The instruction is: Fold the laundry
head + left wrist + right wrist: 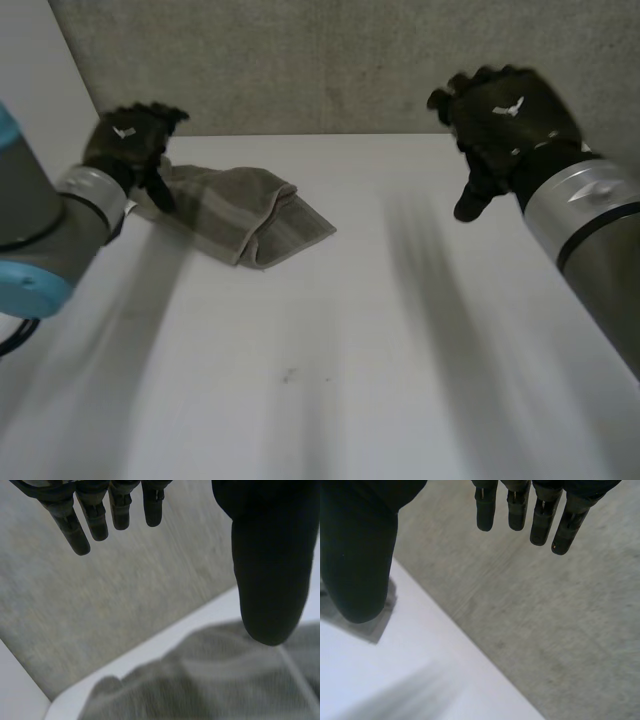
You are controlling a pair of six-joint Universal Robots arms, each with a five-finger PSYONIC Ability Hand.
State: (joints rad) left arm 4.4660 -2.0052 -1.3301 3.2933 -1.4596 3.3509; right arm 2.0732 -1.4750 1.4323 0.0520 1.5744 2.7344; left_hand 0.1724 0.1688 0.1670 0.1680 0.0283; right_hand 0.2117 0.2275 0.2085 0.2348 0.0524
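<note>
A grey-green towel [240, 212] lies folded in a loose bundle at the far left of the white table [330, 380]. My left hand [132, 142] hovers over the towel's left end, fingers [85, 522] straight and spread, thumb [270, 580] apart, holding nothing. The towel [210, 680] lies below that palm in the left wrist view. My right hand [495, 125] hangs above the table's far right, well away from the towel. Its fingers [540, 515] are straight, and its thumb [360, 565] stands apart from them over the bare table [380, 680].
A grey wall [340, 60] runs along the table's far edge just behind both hands. The wall [100, 600] fills the space past my left fingertips, and the wall [560, 620] lies past my right fingertips.
</note>
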